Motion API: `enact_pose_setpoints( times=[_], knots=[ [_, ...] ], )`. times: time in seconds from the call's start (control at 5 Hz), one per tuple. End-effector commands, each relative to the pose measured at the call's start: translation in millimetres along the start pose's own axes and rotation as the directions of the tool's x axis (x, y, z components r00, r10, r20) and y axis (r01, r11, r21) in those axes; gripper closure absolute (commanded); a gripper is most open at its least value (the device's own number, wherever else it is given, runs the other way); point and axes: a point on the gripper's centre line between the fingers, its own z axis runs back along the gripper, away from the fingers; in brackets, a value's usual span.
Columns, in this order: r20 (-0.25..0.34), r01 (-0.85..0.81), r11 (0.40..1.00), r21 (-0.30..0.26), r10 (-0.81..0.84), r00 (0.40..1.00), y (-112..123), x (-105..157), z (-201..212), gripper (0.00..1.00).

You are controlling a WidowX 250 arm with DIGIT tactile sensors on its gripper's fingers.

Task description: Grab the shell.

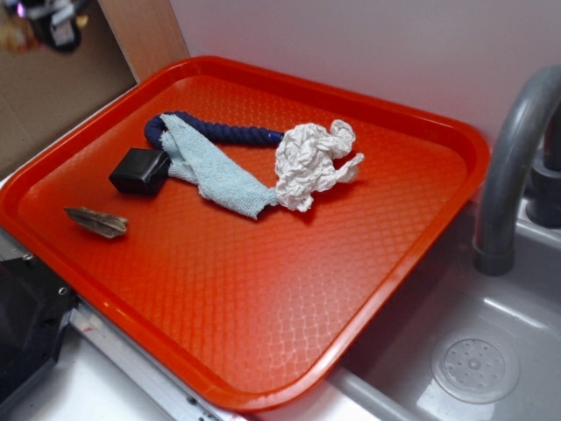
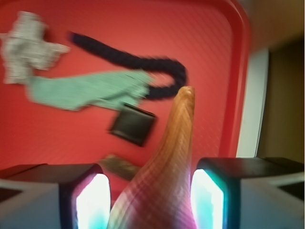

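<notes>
In the wrist view the shell fills the space between my fingers. It is golden-tan and ridged, and its pointed tip reaches up past the black block to the bend of the blue rope. My gripper is shut on the shell, with both lit pads against its sides, above the red tray. The view is blurred. In the exterior view my gripper and part of the shell show at the top left, and a dark bulk shows at the lower left, off the tray's corner.
On the red tray lie a black block, a flat grey-brown sliver, a blue rope, a pale green cloth and crumpled white paper. A grey tap and a sink stand to the right.
</notes>
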Motion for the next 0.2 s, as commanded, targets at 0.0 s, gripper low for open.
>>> enact_pose_setpoints(
  times=[0.0],
  knots=[
    [0.138, 0.09, 0.988, -0.123, -0.072, 0.988, -66.9, -10.1, 57.9, 1.0]
  ],
)
